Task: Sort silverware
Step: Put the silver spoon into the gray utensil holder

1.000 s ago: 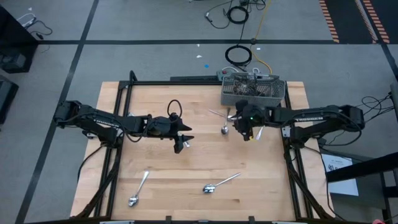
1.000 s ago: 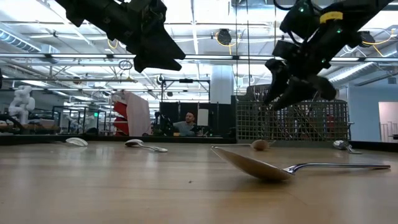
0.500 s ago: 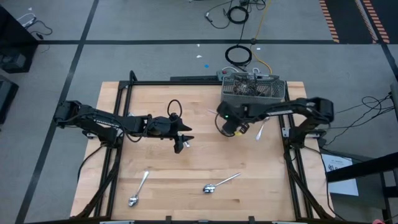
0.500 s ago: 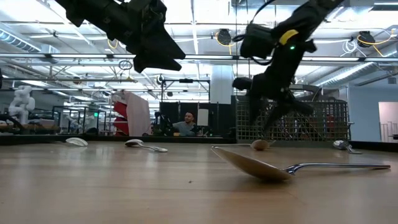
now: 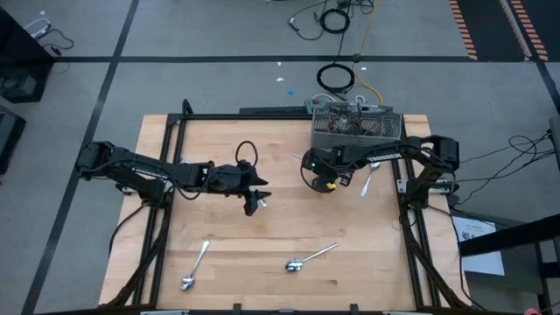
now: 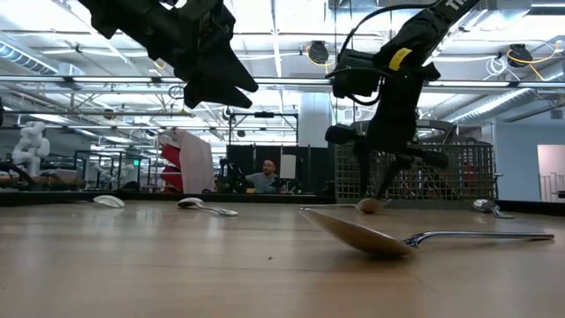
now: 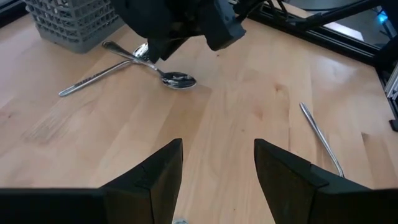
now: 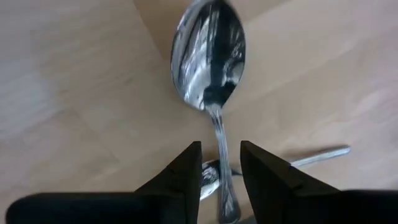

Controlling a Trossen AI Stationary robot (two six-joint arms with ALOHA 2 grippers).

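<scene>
Two crossed spoons [image 7: 177, 79] lie flat on the wooden table in front of the grey mesh basket [image 5: 357, 129]. My right gripper [image 8: 221, 144] points down over them, low above the table [image 6: 380, 181]. Its fingers stand open on either side of the upper spoon's handle [image 8: 219, 127], without visibly touching it; the bowl [image 8: 208, 56] lies ahead of them. My left gripper [image 5: 255, 199] hangs open above the table's middle, holding nothing. More silverware lies on the table: a spoon [image 5: 194, 262] near left, a spoon [image 5: 308, 257] near middle, and a piece [image 5: 367, 182] by the basket.
The basket [image 7: 74, 25] at the far right holds several pieces of silverware. A slender piece [image 7: 320, 134] lies on the bare wood toward the near side. Black frame rails run along the table's edges. A person sits in the room far behind the table [image 6: 265, 177].
My right gripper has gone toward the table's left edge and down, from beside the basket to just over the crossed spoons, and its wrist has rolled. The silverware on the table has stayed where it was.
</scene>
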